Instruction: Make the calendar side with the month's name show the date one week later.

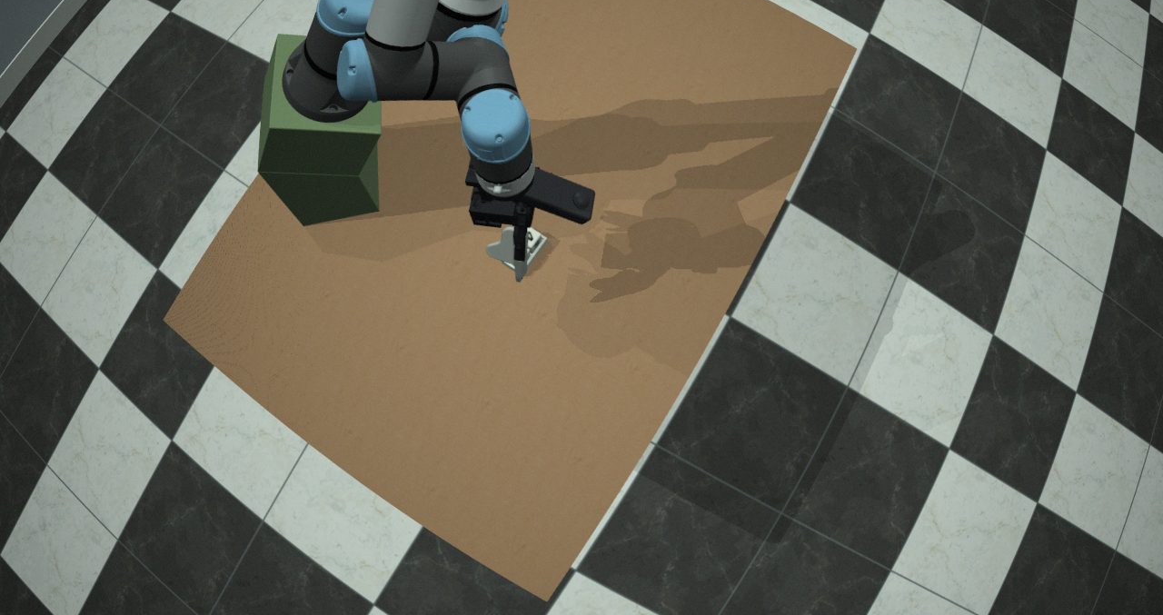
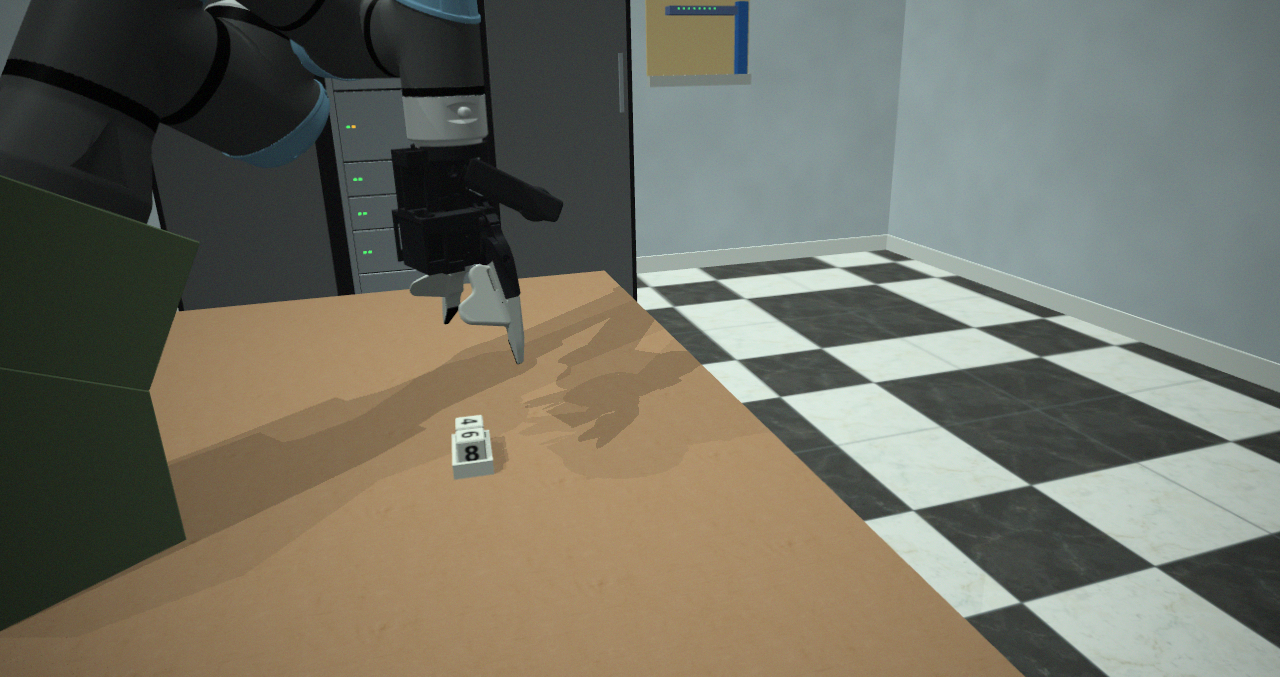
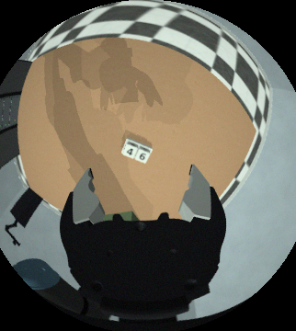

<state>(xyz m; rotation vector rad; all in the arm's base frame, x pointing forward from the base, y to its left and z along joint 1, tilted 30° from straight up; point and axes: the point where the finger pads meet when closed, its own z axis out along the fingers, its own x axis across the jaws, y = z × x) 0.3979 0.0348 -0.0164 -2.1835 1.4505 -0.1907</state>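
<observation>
A small white tray (image 2: 472, 470) (image 1: 541, 240) holds two white cubes side by side. The cube with a 4 on top (image 2: 469, 421) (image 3: 130, 151) is the farther one in the exterior view. The cube with a 6 on top (image 2: 469, 436) (image 3: 142, 156) is nearer and shows an 8 on its end face. Both cubes seem to sit level in the tray. The month's name and the digits on the long sides cannot be read. My gripper (image 2: 483, 342) (image 3: 141, 167) is wide open and empty, above the tray; in the top view it partly hides the tray and cubes.
The brown table top (image 1: 406, 383) (image 2: 626, 574) carries the tray. The green pedestal (image 1: 318, 152) (image 2: 80, 386) bears the arm at one side. Dark cabinets (image 2: 554, 118) stand behind the table. The arm's shadow falls across the table beside the tray.
</observation>
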